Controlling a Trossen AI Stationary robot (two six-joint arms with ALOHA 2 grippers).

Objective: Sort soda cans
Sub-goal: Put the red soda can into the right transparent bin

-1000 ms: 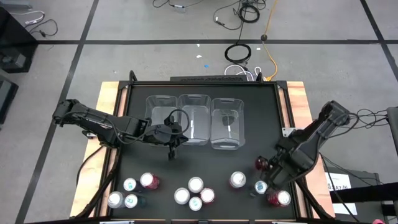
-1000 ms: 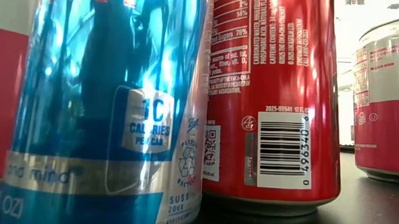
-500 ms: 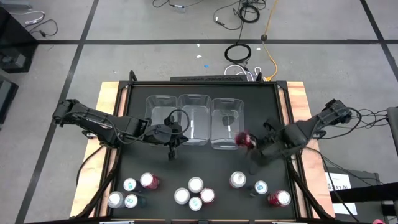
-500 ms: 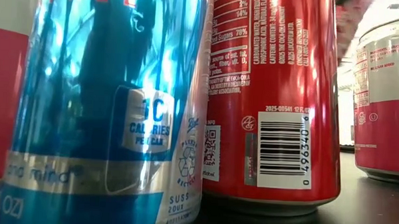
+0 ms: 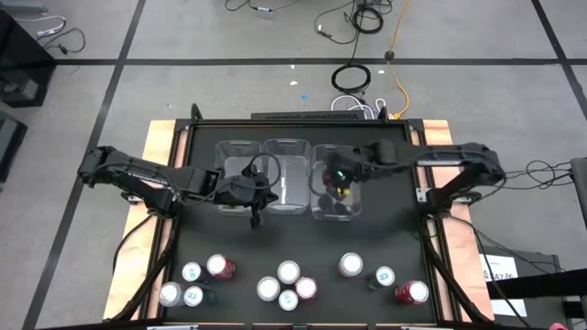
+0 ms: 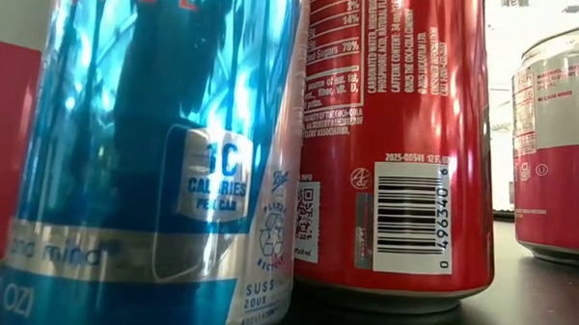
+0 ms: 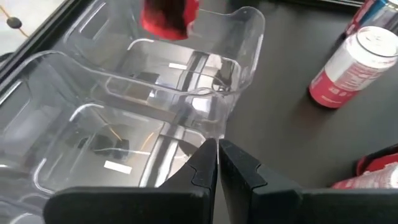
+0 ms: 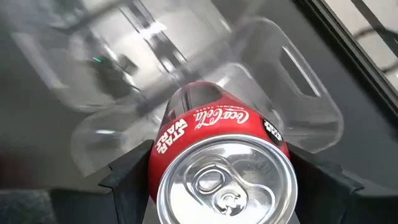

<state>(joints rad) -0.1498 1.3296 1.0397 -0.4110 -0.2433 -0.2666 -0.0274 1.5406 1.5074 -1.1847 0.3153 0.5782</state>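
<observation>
A red soda can (image 8: 217, 155) with a silver top hangs over the right one of three clear bins (image 5: 333, 206), with my right gripper (image 5: 339, 177) shut on it. The left wrist view shows this can (image 7: 168, 15) above the bin too. My left gripper (image 7: 217, 158) is shut on nothing and hovers just in front of the middle bin (image 5: 286, 174). Several more soda cans stand upright on their bases along the table's near edge: red, pinkish-red (image 5: 220, 266) and silver-blue (image 5: 384, 275). My right gripper pinches the red can's side wall (image 8: 163, 155) just below the top rim, one finger (image 8: 127, 177) on each side. The fingers come from above, slanting down. The can is lifted clear over the right bin, top up and slightly tilted.
The three bins stand side by side at the table's far middle; the left bin (image 5: 237, 165) is next to my left arm. The low view is filled by a silver-blue can (image 6: 154, 158), a red can (image 6: 397, 137) and a pinkish one (image 6: 561, 143). Dark bare tabletop (image 5: 385, 229) lies between bins and cans.
My right gripper has swung from the near right corner of the table toward the far edge and the left, carrying the red can clear of the table to above the right bin. The wrist has turned on the way.
</observation>
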